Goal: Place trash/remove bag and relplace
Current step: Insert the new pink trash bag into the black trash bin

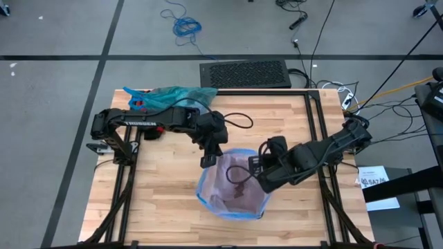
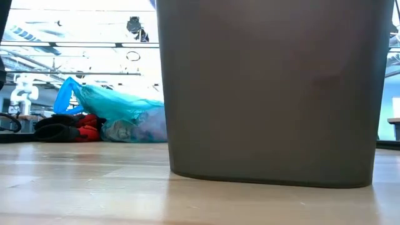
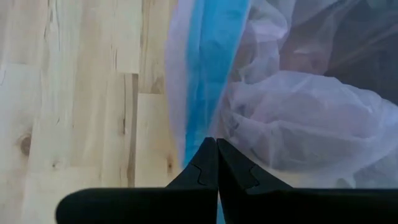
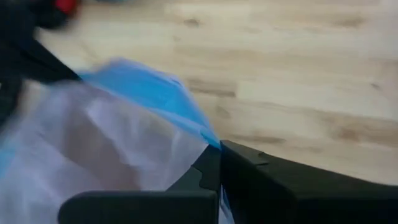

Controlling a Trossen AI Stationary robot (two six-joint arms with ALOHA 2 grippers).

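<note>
Wastebasket, pink liner, both grippers at the rim; teal bag set aside.

Item 1: grey wastebasket (image 2: 275,94) on the wooden table (image 1: 166,200), lined with a pale pink translucent bag with blue edge (image 1: 232,187). Item 2: left gripper (image 3: 216,163), fingers pressed together on the liner's blue edge (the strip runs straight out from between the tips), pink film billowing just beside them. Item 3: right gripper (image 4: 219,169), fingers likewise clamped on the blue edge at the opposite side of the rim, though the blurred wrist view makes the exact hold hard to confirm. Item 4: the bag (image 1: 173,95), teal-green and crumpled, lying well apart from both sets of fingers at the table's far edge, just beside a red-and-black object (image 2: 78,128).
</note>
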